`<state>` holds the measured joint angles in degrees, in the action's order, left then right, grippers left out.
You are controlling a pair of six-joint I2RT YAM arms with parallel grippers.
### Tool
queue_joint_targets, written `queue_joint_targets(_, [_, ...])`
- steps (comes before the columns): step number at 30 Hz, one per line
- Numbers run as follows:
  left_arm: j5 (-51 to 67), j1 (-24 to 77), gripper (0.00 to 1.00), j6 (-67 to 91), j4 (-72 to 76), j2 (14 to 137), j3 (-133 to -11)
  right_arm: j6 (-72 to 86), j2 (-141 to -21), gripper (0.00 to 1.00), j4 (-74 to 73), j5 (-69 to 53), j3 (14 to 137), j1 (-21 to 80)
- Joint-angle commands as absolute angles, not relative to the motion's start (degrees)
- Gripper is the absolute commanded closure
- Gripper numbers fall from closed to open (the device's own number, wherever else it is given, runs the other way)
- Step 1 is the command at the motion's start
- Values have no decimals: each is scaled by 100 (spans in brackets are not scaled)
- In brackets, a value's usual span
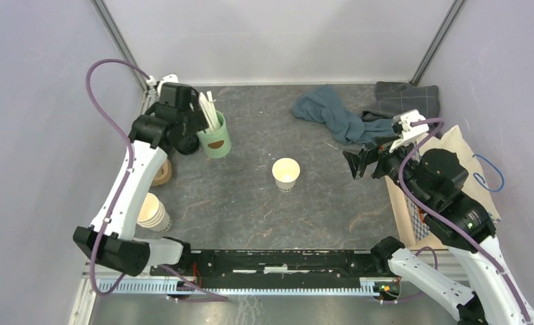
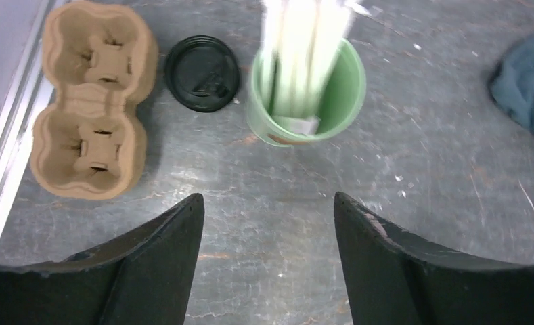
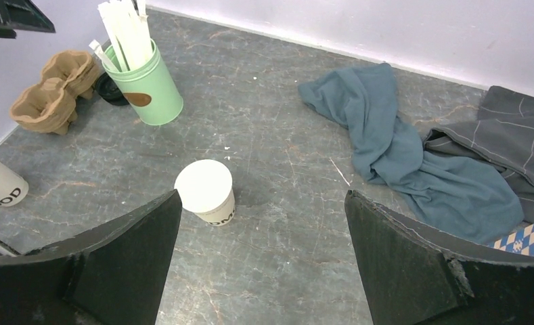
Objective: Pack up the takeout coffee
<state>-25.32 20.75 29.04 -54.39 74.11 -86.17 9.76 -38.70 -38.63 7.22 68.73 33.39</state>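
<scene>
1. Top external: the white paper cup [image 1: 285, 174] stands upright and open-topped at the middle of the table [image 1: 250, 210]. The mint-green mug [image 1: 214, 140] of white sticks [image 1: 210, 112] is at its 10 o'clock. The left gripper [image 1: 183, 125] is just at the mug's 9 o'clock (its jaws are hard to read from up here). The right gripper [image 1: 360, 162] hangs at the cup's 3 o'clock, apart from it, fingers spread.
2. Left wrist: the two fingers stand wide apart, with only bare table between them. A black lid [image 2: 202, 72] lies flat on the table at the mug's 9 o'clock, between the mug and a cardboard cup carrier [image 2: 91, 95].
3. Right wrist: the fingers are spread wide and hold nothing. The cup sits beyond them, nearer the finger at 9 o'clock. A blue cloth [image 3: 386, 149] lies at the cup's 2 o'clock, well apart.
</scene>
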Motion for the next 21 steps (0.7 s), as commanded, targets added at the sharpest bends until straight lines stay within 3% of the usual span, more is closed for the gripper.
queue_joint_targets(1, [-1326, 764, 27, 3469, -5297, 7717, -8478, 899, -4149, 2, -3796, 747, 7002, 3360])
queue_joint_targets(5, [-1052, -154, 33, 4332, -5309, 7957, -8326, 866, -4419, 2, -3828, 729, 7106, 3365])
queue_joint_targets(9, [-1011, -683, 47, 5218, -5484, 8375, -8233, 785, -4708, 2, -3886, 743, 7176, 3366])
queue_joint_targets(13, [-1123, -803, 50, 5804, -5406, 9001, -8315, 747, -4949, 2, -3892, 747, 7181, 3363])
queue_joint_targets(17, [-1213, -792, 59, 6254, -5470, 9689, -8640, 641, -5200, 2, -3924, 680, 7249, 3359])
queue_joint_targets(21, [-1519, -736, 60, 6545, -5640, 10155, -8908, 484, -5436, 2, -4000, 651, 7379, 3362])
